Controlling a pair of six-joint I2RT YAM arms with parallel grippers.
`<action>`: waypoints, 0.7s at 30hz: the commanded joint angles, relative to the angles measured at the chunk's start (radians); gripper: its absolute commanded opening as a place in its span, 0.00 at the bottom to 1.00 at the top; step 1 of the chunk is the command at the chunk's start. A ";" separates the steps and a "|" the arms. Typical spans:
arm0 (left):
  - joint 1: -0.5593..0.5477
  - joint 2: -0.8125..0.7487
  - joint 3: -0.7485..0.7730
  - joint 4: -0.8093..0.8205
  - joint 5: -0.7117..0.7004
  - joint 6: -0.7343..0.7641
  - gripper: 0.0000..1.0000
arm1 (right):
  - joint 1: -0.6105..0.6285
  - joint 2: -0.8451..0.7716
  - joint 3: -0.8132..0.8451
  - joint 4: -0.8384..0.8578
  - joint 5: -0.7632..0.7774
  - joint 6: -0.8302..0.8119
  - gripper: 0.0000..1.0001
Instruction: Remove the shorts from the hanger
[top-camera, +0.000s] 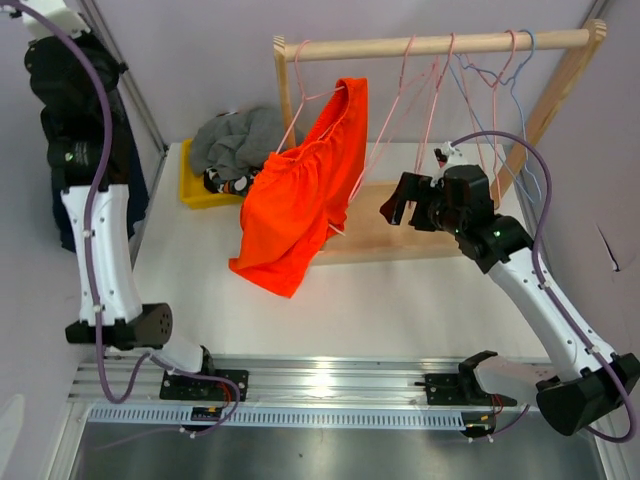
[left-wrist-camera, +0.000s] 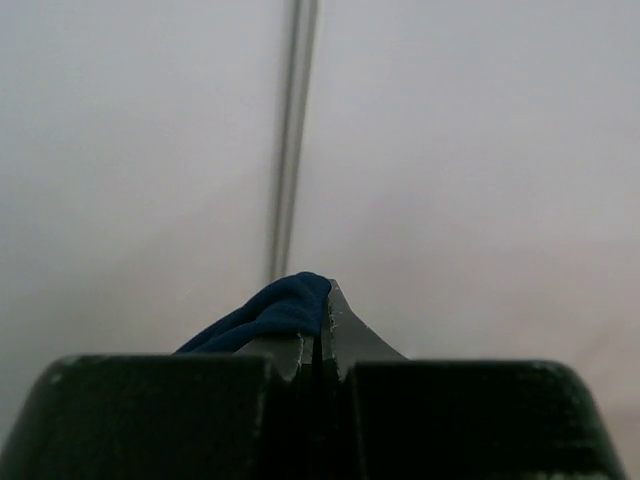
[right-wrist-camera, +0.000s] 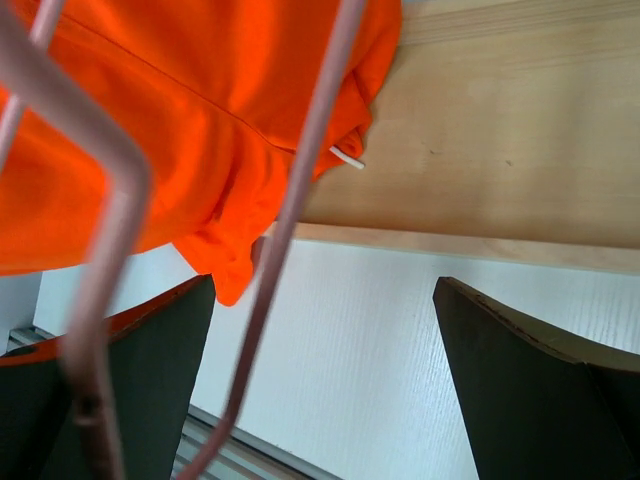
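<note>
Bright orange shorts (top-camera: 300, 205) hang from a pink hanger (top-camera: 310, 90) on the wooden rail, their lower part drooping onto the table. My right gripper (top-camera: 400, 206) is open just right of them. In the right wrist view, a pink hanger wire (right-wrist-camera: 290, 220) crosses between its fingers, close to the left one, with the orange shorts (right-wrist-camera: 200, 100) above. My left gripper (left-wrist-camera: 322, 320) is raised at the far left and shut on a fold of navy blue shorts (left-wrist-camera: 270, 310), which hang down beside the left arm (top-camera: 140, 190).
A yellow bin (top-camera: 200, 192) at the back left holds grey shorts (top-camera: 240, 140) and a patterned pair (top-camera: 232, 183). The wooden rack (top-camera: 440, 45) carries several bare pink and blue hangers (top-camera: 490, 90) and stands on a wooden base (top-camera: 400, 238).
</note>
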 joint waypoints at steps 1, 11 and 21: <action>0.004 0.094 0.058 0.355 0.187 -0.045 0.00 | -0.004 -0.003 -0.017 0.073 -0.019 0.003 0.99; -0.035 0.364 0.277 0.713 0.291 -0.174 0.00 | -0.002 0.011 -0.122 0.119 -0.028 0.013 0.99; -0.069 0.341 -0.269 0.897 0.254 -0.165 0.00 | -0.007 0.022 -0.108 0.103 -0.019 -0.008 0.99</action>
